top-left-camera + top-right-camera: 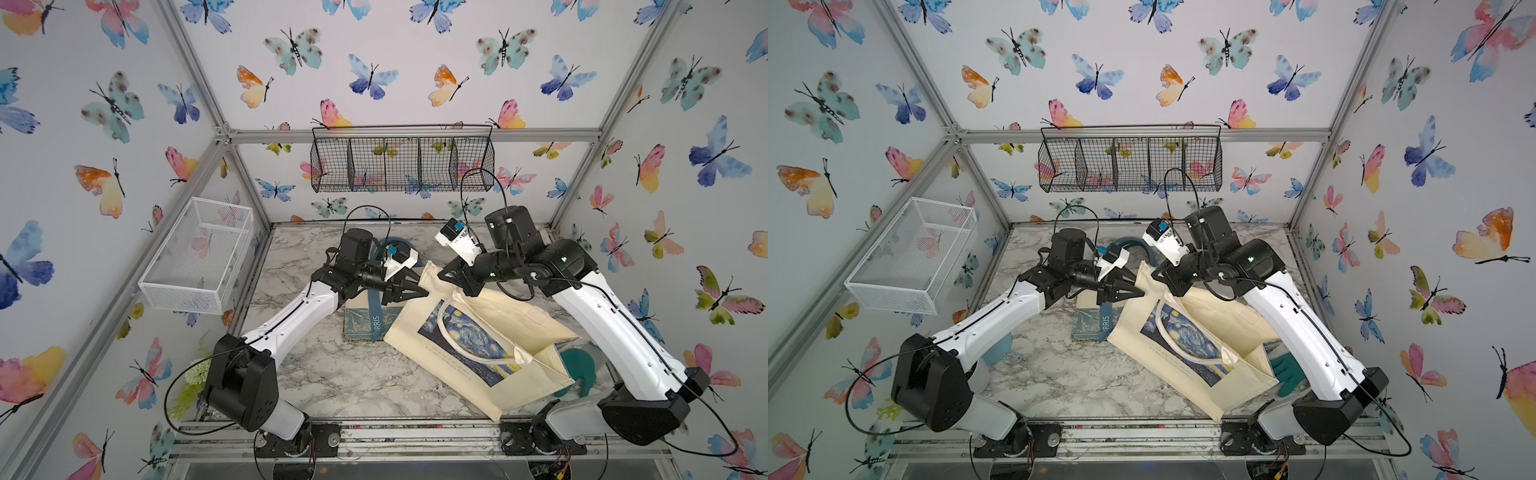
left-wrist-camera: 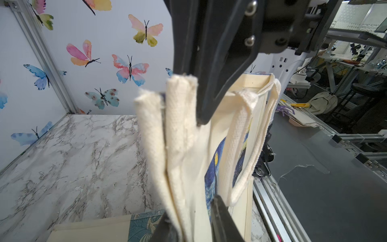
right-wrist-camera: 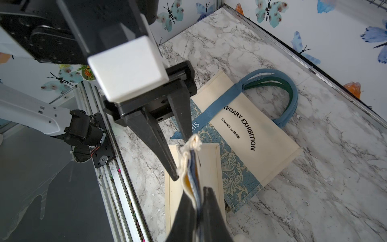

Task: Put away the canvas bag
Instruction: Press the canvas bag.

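In both top views, the cream canvas bag [image 1: 478, 345] printed with a blue-and-yellow starry night lay slanted across the white marble-patterned tabletop [image 1: 332, 374], on the right arm's side, with its far corner raised between the two arms. The left pincer [image 1: 417, 286] and the right pincer [image 1: 446, 275] met at that raised corner, close together. Just beside it, below the left pincer [image 1: 1133, 291], lay a flat cream tote with a blue floral panel and blue straps [image 1: 361, 324], and the canvas bag [image 1: 1192, 353] hid part of its edge

In the left wrist view, the left pincer [image 2: 207, 160] stood narrowly parted. The folded cream edges of the canvas bag [image 2: 182, 146] and its woven handle [image 2: 236, 146] sat in the gap, filling only part of it

In the right wrist view, the right pincer [image 3: 198, 194] was clamped tight on the hem of the canvas bag [image 3: 209, 167], squeezing cream and blue layers together. Opposite it, the left pincer [image 3: 182, 157] had its two black fingers [image 3: 159, 146] spread either side of the frayed corner. The tote [image 3: 251, 146], lettered "WILLIAM MORRIS", lay flat on the tabletop [image 3: 314, 188]
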You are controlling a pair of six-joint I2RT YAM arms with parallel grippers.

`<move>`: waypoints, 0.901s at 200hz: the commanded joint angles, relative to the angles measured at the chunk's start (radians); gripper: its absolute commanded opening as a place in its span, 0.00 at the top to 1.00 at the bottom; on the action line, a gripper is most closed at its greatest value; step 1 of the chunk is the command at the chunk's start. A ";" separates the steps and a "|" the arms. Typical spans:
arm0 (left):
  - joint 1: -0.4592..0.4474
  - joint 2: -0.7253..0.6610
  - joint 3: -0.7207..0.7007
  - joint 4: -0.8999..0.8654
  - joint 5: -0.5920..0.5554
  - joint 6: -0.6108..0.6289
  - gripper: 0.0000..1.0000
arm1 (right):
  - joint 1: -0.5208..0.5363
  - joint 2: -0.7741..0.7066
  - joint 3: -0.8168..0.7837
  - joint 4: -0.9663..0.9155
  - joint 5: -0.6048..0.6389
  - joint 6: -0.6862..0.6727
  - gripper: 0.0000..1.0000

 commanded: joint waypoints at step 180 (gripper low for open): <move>-0.085 -0.039 -0.143 -0.163 0.121 0.106 0.74 | -0.156 -0.089 0.072 0.280 0.149 0.111 0.98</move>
